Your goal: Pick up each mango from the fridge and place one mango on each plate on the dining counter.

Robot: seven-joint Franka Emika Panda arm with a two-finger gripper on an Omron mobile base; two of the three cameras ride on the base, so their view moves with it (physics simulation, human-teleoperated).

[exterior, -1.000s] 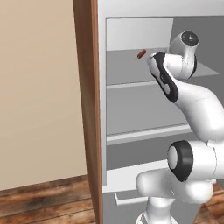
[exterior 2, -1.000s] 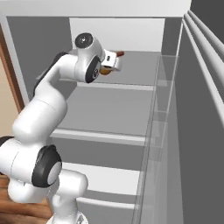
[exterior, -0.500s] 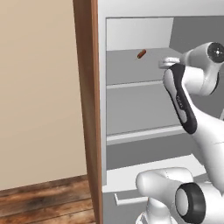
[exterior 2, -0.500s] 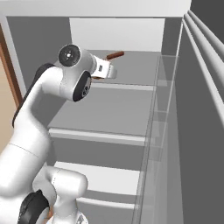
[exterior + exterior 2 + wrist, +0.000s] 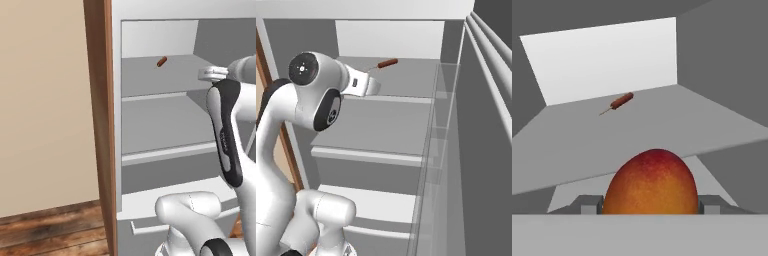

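In your hand view the orange-red mango (image 5: 650, 182) sits low at centre, wedged between the two fingers of the tool (image 5: 650, 205); a grey finger pad (image 5: 591, 204) presses its left flank and another touches its right flank, so the tool is closed part-way around the fruit and has hold of it; the mango's top is red, shading to orange lower down.

Past the fruit you see the inside of the fridge (image 5: 722, 75): a grey shelf running across the middle of the frame, a pale back wall in the upper half, and a thin reddish-brown sausage (image 5: 621, 101) lying on that shelf just left of centre, well apart from the mango.

In your left base view the tool (image 5: 212, 74) shows as a pale block at the right edge, level with the upper shelf, with the white arm (image 5: 227, 135) dropping from it down the right side; the sausage (image 5: 161, 61) lies further back, upper centre; a brown wooden panel (image 5: 97, 125) stands upright left of the fridge (image 5: 150, 165).

In your right base view the tool (image 5: 363, 85) points rightward from the arm in the upper left, over the front of the upper shelf; the sausage (image 5: 387, 63) rests just beyond it, upper centre; the fridge's shelved door (image 5: 486, 130) fills the right side.
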